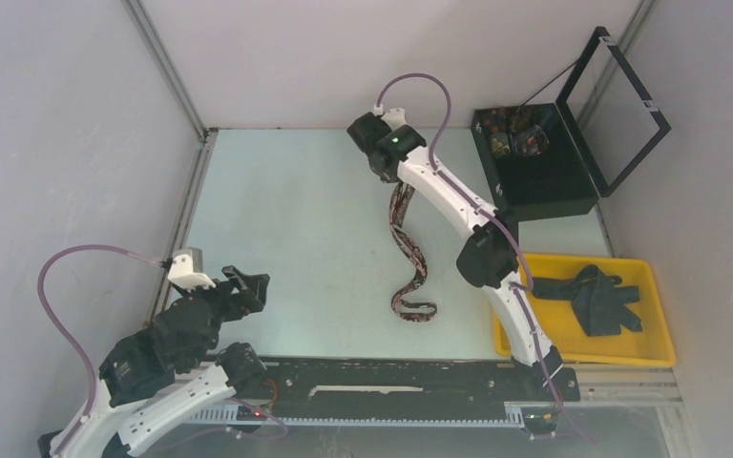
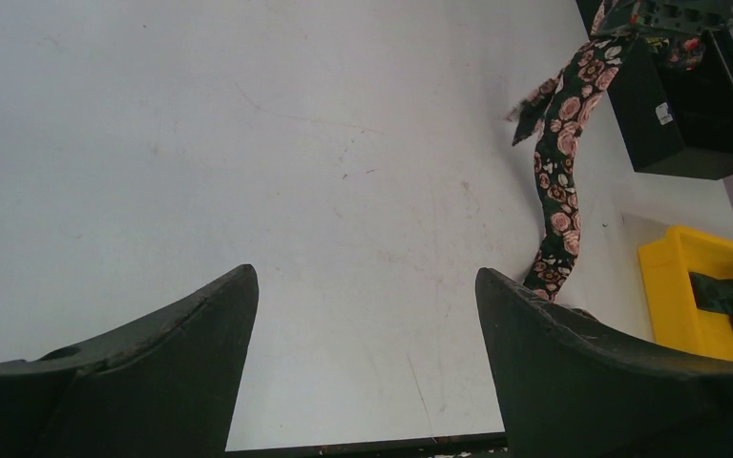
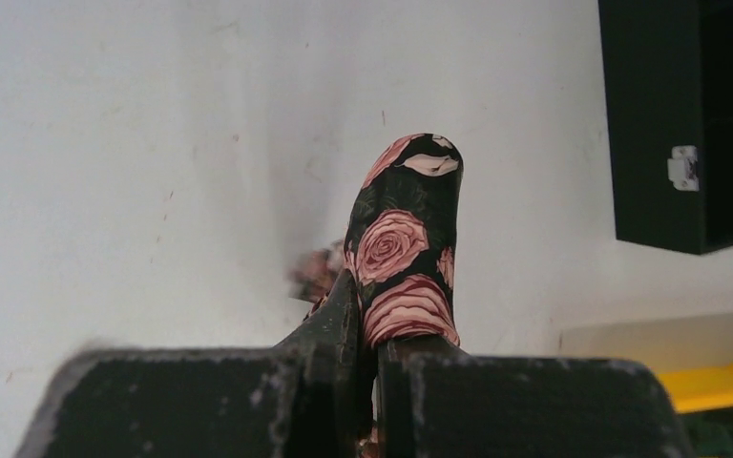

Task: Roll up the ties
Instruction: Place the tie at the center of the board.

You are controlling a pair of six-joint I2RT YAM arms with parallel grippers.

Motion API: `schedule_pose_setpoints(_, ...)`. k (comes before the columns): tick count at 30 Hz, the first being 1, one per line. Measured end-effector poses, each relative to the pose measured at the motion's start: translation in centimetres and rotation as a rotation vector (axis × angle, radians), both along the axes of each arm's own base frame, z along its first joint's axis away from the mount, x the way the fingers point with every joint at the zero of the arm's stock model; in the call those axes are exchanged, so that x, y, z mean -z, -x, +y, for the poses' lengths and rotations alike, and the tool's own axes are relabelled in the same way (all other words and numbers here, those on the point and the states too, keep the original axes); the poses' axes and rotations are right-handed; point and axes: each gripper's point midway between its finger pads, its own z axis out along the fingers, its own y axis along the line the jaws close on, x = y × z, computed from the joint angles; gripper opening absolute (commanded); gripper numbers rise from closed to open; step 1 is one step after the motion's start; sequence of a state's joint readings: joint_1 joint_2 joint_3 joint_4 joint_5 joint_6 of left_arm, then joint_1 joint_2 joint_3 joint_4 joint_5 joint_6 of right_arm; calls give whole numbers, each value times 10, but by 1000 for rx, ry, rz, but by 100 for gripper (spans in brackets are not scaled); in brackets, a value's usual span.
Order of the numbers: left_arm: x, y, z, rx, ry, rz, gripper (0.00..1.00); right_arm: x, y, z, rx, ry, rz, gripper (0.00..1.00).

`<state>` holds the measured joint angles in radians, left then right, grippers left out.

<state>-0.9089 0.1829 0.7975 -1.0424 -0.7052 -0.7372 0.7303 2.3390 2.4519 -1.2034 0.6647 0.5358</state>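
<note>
My left gripper (image 1: 246, 286) sits at 8 o'clock of the worktop (image 1: 286, 210). It is wide open with nothing between the fingers, well apart from the work.

Mid-worktop is the rose-print tie (image 1: 408, 250), black with pink roses. It runs in a wavy line from 12 toward 6. The far end is pinched in my right gripper (image 1: 382, 143); the near end is curled in a loose loop on the worktop. Right wrist view: jaws clamped tight on the tie, a short folded tip poking out past the fingers. That end looks lifted and the rest trails down; can't tell how much lies flat.

At 2 o'clock is a black box (image 1: 534, 186), lid open, with what look like rolled ties (image 1: 517, 134) inside. At 4 o'clock is a yellow tray (image 1: 663, 355) with dark ties (image 1: 596, 298) heaped in it.

Handling, my judgement:
- **Feel:** light, limp, probably slick fabric with no stiffness. It kinks and twists easily and won't keep a roll unless kept pinched.
- **Where to hold:** across the full width near one end, so the roll starts square. The other gripper should pin or tension the free length.
- **Risk:** the roll telescopes sideways or springs open on release.
</note>
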Motion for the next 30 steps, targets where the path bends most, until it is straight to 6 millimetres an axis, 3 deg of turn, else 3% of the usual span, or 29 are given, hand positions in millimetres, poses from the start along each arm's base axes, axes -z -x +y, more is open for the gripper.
schedule_pose_setpoints(3, 0, 0, 0, 0, -2, 1, 91, 17, -25, -13, 25, -51, 28, 0)
schedule_pose_setpoints(5, 1, -1, -1, 0, -6, 4, 91, 30, -37, -20, 35, -74, 48, 7)
schedule_pose_setpoints(6, 1, -1, -1, 1, -10, 7, 91, 39, -45, -26, 44, -91, 62, 17)
schedule_pose_setpoints(8, 2, -2, -3, 4, -22, 16, 92, 54, -57, -35, 58, -124, 86, 53)
schedule_pose_setpoints(9, 3, -3, -5, 7, -28, 21, 92, 61, -63, -39, 68, -146, 96, 67)
schedule_pose_setpoints(10, 4, -4, -7, 12, -37, 29, 92, 69, -69, -43, 69, -170, 111, 73)
schedule_pose_setpoints(13, 12, -9, -18, 33, -102, 79, 91, 84, -84, -54, 77, -254, 149, 82)
schedule_pose_setpoints(16, 23, -16, -34, 68, -186, 156, 89, 87, -94, -69, 92, -313, 164, 85)
schedule_pose_setpoints(19, 30, -21, -56, 121, -234, 223, 87, 78, -101, -81, 100, -347, 155, 87)
schedule_pose_setpoints(22, 35, -27, -82, 187, -237, 270, 84, 59, -95, -83, 75, -372, 153, 88)
schedule_pose_setpoints(25, 40, -32, -109, 249, -231, 311, 83, 33, -75, -83, 38, -383, 156, 88)
schedule_pose_setpoints(30, 47, -38, -162, 373, -259, 363, 83, -11, -22, -95, -2, -385, 154, 88)
